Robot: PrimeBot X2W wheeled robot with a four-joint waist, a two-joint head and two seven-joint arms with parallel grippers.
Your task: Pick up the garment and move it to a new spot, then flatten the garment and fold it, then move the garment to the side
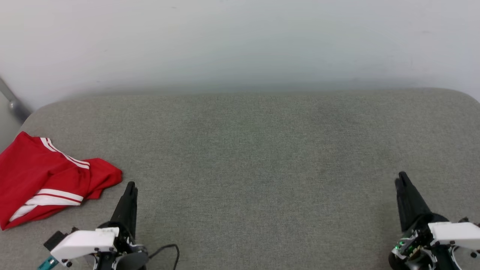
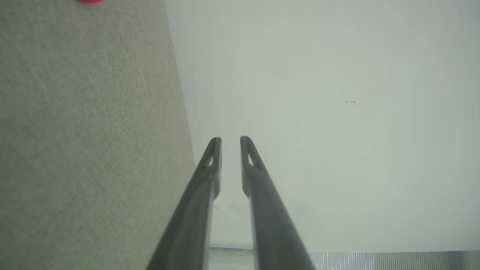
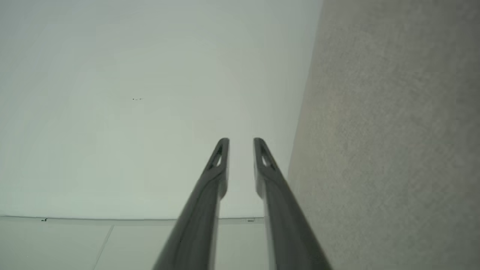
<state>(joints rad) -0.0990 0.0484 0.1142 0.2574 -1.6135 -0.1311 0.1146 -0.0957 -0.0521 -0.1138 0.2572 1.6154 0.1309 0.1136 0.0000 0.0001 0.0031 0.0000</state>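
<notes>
Shirt [image 1: 45, 180]: bright red soft jersey, crumpled in a loose heap, white bands with thin red stripes across it. It lies on the desk [image 1: 262, 150] just left of the left hand [image 1: 131, 184], close but not touching. Left hand: two long dark tapered fingers, tips a narrow gap apart, holding nothing. Desk top is grey woven fabric, flat, with rounded corners. Right hand [image 1: 402, 176], well right of the shirt: same fingers, tips slightly apart, nothing between them.
</notes>
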